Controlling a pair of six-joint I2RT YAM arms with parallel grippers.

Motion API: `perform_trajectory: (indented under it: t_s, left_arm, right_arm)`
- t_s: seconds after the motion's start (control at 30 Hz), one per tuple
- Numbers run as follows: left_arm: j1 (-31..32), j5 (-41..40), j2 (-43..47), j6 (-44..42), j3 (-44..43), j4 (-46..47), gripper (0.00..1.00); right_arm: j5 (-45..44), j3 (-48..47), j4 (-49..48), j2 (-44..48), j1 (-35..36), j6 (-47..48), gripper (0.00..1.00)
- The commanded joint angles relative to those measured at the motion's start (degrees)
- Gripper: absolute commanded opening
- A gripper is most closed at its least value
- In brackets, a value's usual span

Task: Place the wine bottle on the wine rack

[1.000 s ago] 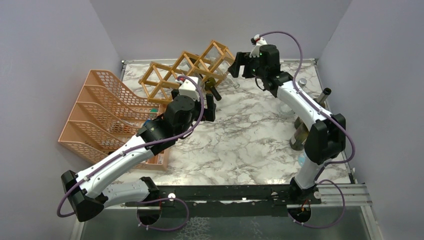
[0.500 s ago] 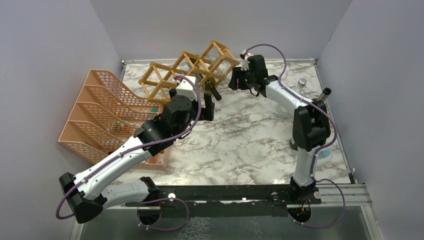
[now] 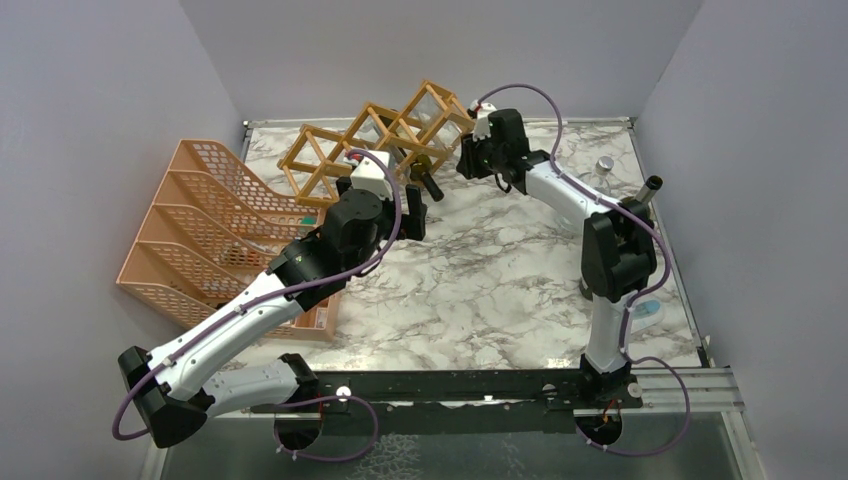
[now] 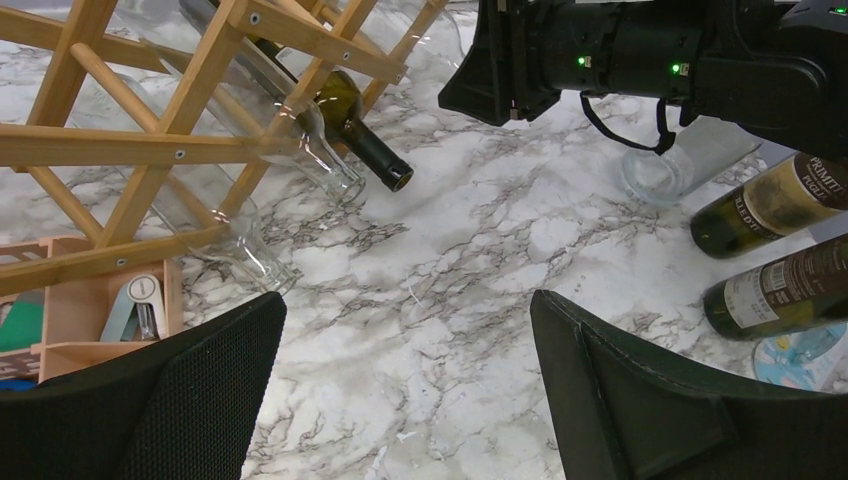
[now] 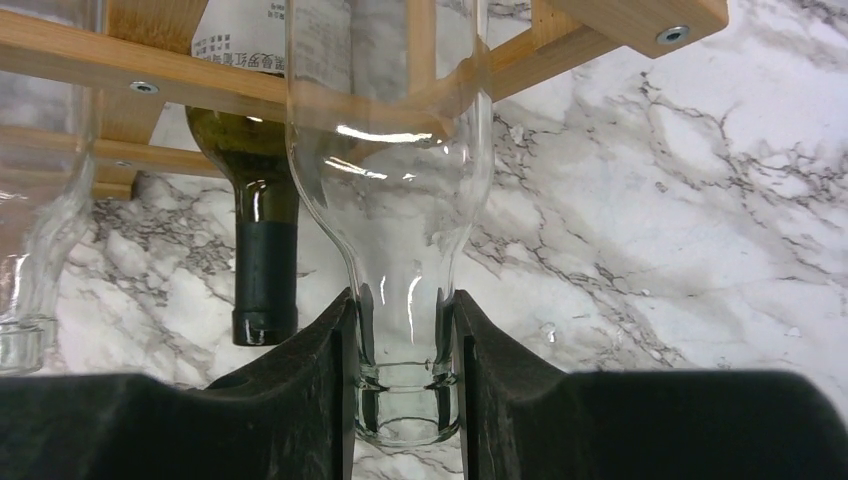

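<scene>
I have open marble table (image 3: 480, 280) before me; the wine rack (image 3: 372, 138) bars the far side, a dark bottle (image 4: 372, 158) and clear bottle (image 5: 390, 200) jutting from it; the pink organizer (image 3: 200, 235) walls the left; more bottles (image 4: 775, 195) crowd the right.

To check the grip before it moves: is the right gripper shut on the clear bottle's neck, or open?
Shut on it. On the right gripper, both fingers press against the neck of the clear bottle, no gap showing.

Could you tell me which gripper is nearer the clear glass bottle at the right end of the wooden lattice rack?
Right. The right gripper is clamped on the neck of the clear glass bottle; the left gripper hangs open, apart from it.
</scene>
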State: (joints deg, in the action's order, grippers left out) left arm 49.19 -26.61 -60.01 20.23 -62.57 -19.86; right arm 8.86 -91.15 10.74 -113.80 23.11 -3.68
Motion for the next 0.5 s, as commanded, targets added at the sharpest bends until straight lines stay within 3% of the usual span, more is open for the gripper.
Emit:
perform_trajectory:
  t_s: [0.0, 0.33, 0.4, 0.47]
  left_arm:
    - [-0.6, -0.1, 0.6, -1.1, 0.0, -0.6, 0.99]
    - [-1.2, -0.6, 1.2, -1.4, 0.1, -1.2, 0.99]
    - [-1.3, -0.6, 1.2, -1.5, 0.1, -1.2, 0.99]
    - [-1.4, -0.6, 1.1, -1.6, 0.0, -1.2, 0.99]
  right_arm:
    - [-8.1, 1.3, -2.6, 1.4, 1.2, 5.5, 0.33]
    - [-19.4, 3.9, -8.7, 1.1, 4.0, 14.4, 0.35]
    - [-21.8, 4.0, -9.4, 1.1, 4.5, 15.2, 0.4]
    - [-22.3, 3.7, -8.8, 1.2, 4.7, 15.2, 0.52]
